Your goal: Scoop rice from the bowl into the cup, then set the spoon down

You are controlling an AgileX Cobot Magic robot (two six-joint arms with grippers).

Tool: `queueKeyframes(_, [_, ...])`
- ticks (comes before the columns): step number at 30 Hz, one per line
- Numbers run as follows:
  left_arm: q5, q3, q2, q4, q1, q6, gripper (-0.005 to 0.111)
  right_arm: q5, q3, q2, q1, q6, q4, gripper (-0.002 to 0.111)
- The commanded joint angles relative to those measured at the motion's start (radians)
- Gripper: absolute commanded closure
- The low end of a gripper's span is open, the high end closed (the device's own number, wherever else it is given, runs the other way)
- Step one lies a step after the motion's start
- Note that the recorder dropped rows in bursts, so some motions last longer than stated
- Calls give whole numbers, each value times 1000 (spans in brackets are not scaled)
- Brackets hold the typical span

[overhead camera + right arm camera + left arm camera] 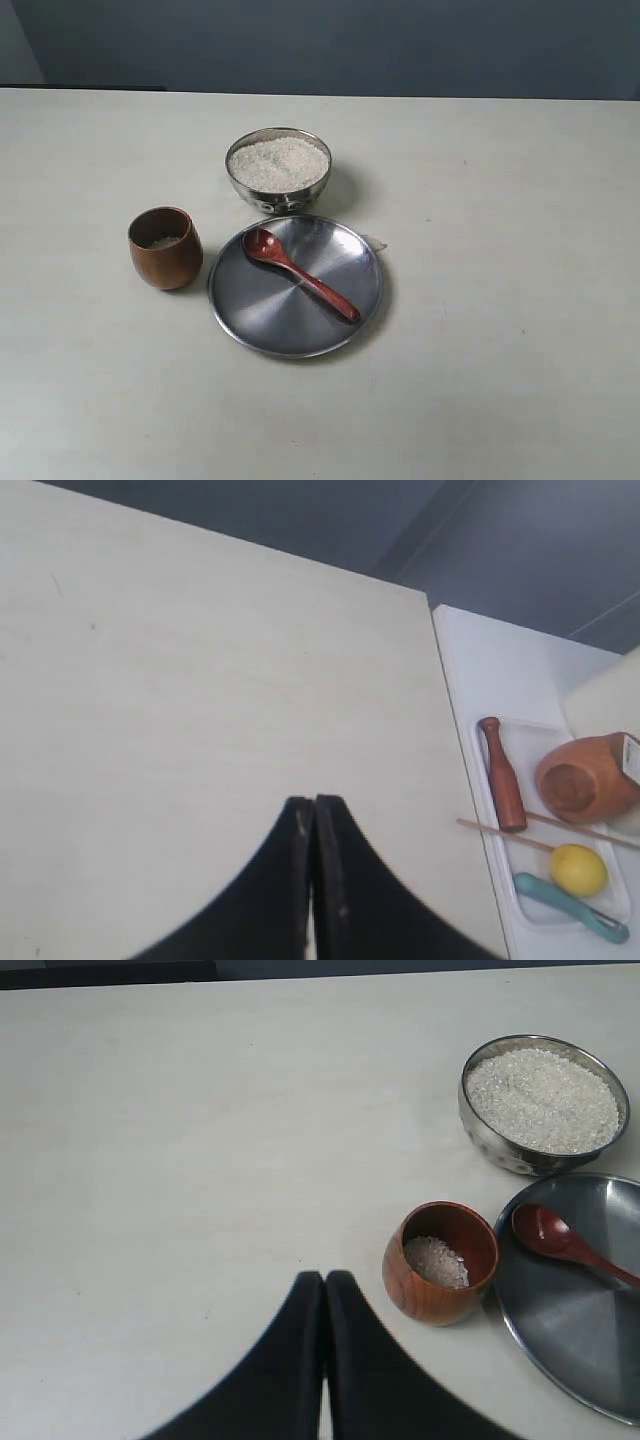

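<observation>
Looks finished: some rice [437, 1260] in the cup [165, 255], spoon [300, 272] laid on the plate [270, 310] at 6 o'clock of the bowl [275, 200]. Both pinched together and empty: left gripper [323, 1278], right gripper [312, 805].

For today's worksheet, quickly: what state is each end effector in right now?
Left end effector: closed, holding nothing.
Right end effector: closed, holding nothing.

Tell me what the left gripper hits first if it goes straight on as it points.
Nothing, as far as its wrist view shows: ahead of the left gripper lies only bare table. The cup stands beside that line; depth is unclear.
</observation>
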Motion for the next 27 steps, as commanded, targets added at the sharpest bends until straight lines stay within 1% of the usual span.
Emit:
queueKeyframes(1, [-4, 1, 2, 6, 2, -2, 106, -61, 149, -110, -38, 47, -54, 108])
queueKeyframes(5, [-4, 1, 2, 6, 2, -2, 106, -113, 290, -222, -46, 152, -140, 108])
queueKeyframes(12, [-4, 1, 2, 6, 2, -2, 106, -196, 502, -433, -46, 331, -227, 108])
queueKeyframes(17, [-4, 1, 2, 6, 2, -2, 106, -305, 620, -619, -46, 347, -210, 108])
queueKeyframes(22, [-4, 1, 2, 6, 2, -2, 106, -259, 676, -769, -46, 344, -188, 108])
queueKeyframes(24, [-4, 1, 2, 6, 2, -2, 106, -188, 680, -814, -46, 344, -162, 108])
queueKeyframes(27, [-4, 1, 2, 6, 2, -2, 106, -117, 680, -862, -46, 340, -180, 108])
